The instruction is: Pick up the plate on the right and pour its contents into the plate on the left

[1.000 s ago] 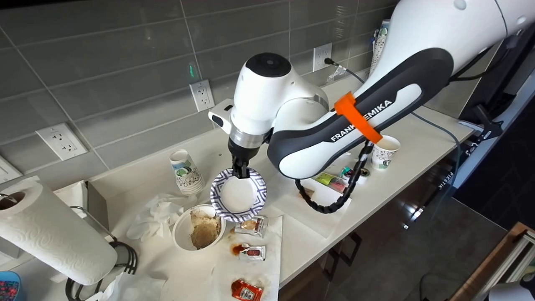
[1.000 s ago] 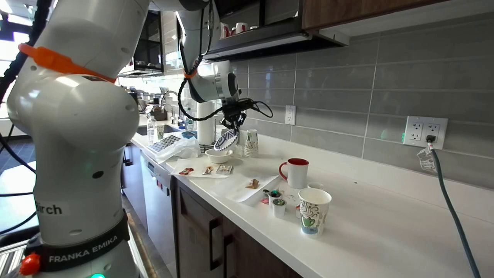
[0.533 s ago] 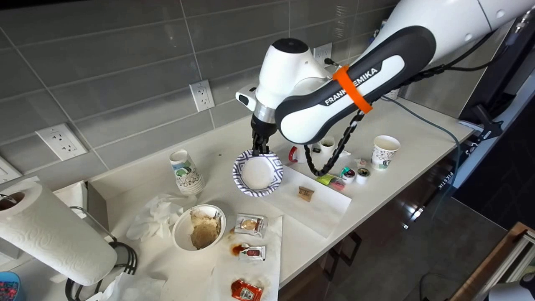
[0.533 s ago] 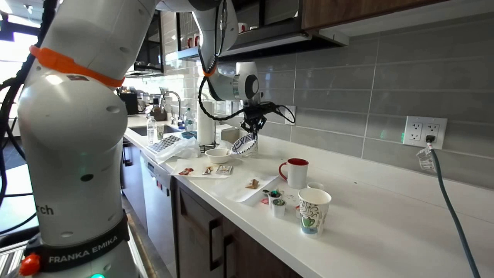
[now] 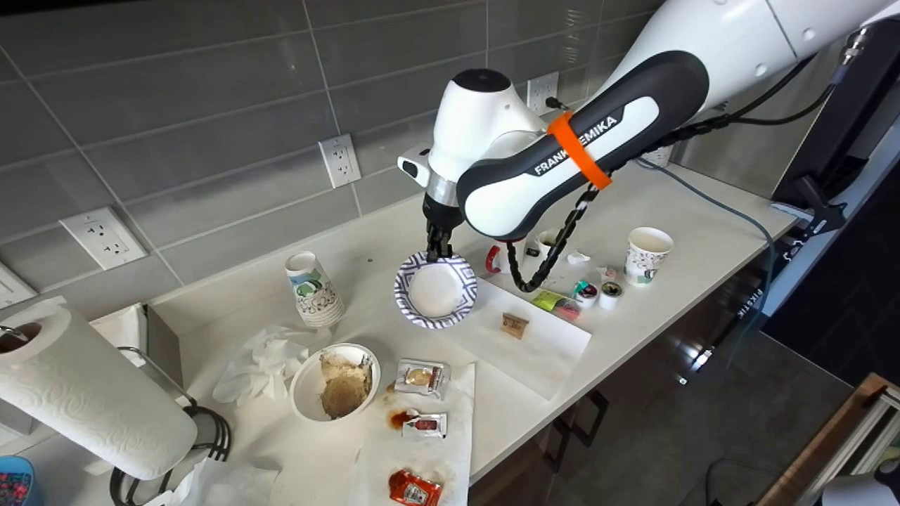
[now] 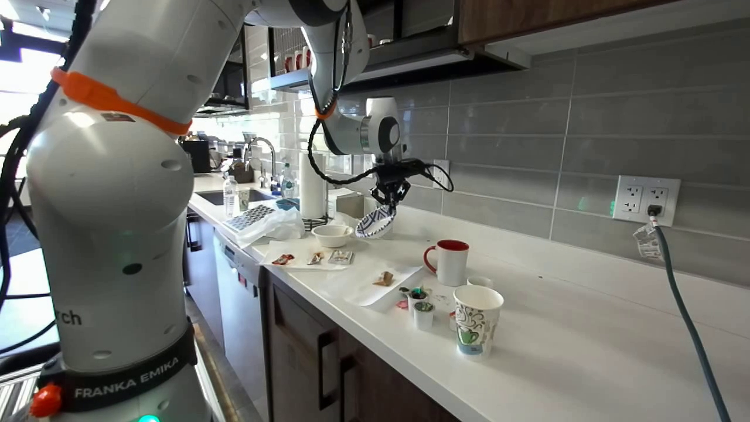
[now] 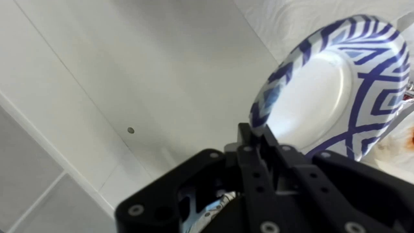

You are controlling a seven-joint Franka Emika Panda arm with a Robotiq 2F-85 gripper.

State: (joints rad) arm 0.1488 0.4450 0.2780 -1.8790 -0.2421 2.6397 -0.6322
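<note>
The black end effector pinches the rim of the round white blue-patterned plate, which hangs tilted above the white counter, back from its front edge. In the wrist view, bare counter extends from the plate toward the grey tiled wall. Near the plate stand the round white bowl, with beige-brown food inside, and the stacked patterned paper cups.

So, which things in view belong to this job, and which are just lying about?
Part of the job:
patterned plate, its rim pinched in the fingers
white bowl, likely the receiver, with brownish contents

Just lying about:
paper towel roll
stacked paper cups
single paper cup
red-handled mug
condiment packets
</note>
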